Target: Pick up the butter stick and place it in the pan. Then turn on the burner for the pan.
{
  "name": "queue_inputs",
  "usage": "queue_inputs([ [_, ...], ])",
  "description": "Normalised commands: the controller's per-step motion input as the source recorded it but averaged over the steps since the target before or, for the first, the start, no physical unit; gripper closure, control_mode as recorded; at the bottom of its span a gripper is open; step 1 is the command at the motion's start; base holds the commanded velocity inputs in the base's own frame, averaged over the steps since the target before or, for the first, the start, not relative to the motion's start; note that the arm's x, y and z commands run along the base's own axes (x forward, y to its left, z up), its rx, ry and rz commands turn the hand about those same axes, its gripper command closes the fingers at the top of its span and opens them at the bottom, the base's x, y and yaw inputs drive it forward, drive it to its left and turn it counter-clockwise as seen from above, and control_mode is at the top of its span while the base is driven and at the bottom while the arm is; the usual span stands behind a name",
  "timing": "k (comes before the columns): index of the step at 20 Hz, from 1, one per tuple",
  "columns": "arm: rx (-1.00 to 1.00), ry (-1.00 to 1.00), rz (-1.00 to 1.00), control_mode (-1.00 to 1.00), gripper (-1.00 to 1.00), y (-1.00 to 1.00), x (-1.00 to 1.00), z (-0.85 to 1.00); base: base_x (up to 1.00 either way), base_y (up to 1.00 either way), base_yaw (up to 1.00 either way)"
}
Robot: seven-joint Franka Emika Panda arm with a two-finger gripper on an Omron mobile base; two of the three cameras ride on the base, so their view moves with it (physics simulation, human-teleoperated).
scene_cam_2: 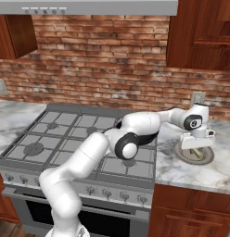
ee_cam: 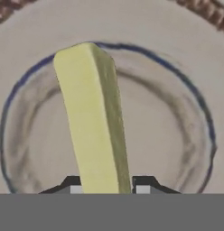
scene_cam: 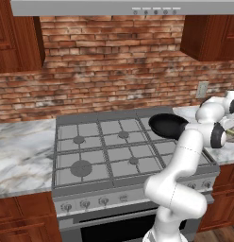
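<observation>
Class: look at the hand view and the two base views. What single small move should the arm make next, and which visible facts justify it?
Probably lift straight up. In the hand view the tool has its fingertips on either side of the butter stick, which lies on the grey plate on the counter. The pan sits on the stove, so the stick must clear the plate rim first.
</observation>
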Motion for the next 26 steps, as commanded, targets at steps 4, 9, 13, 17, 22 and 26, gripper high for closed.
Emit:
queue_inputs([
  [4, 0.0, 0.0, 0.0, -1.0, 1.0, 0.0, 0.0, 0.0, 0.0, 0.0, 0.0],
  [9, 0.0, 0.0, 0.0, -1.0, 1.0, 0.0, 0.0, 0.08, 0.0, 0.0, 0.0],
  [13, 0.0, 0.0, 0.0, -1.0, 1.0, 0.01, -0.07, 0.19, 0.0, 0.0, 0.0],
  [17, 0.0, 0.0, 0.0, -1.0, 1.0, 0.13, -0.16, 0.17, 0.0, 0.0, 0.0],
  [22, 0.0, 0.0, -0.01, -1.0, 1.0, 0.25, -0.31, 0.13, 0.0, 0.0, 0.0],
  [26, 0.0, 0.0, -0.02, -1.0, 1.0, 0.45, -0.48, 0.04, 0.0, 0.0, 0.0],
])
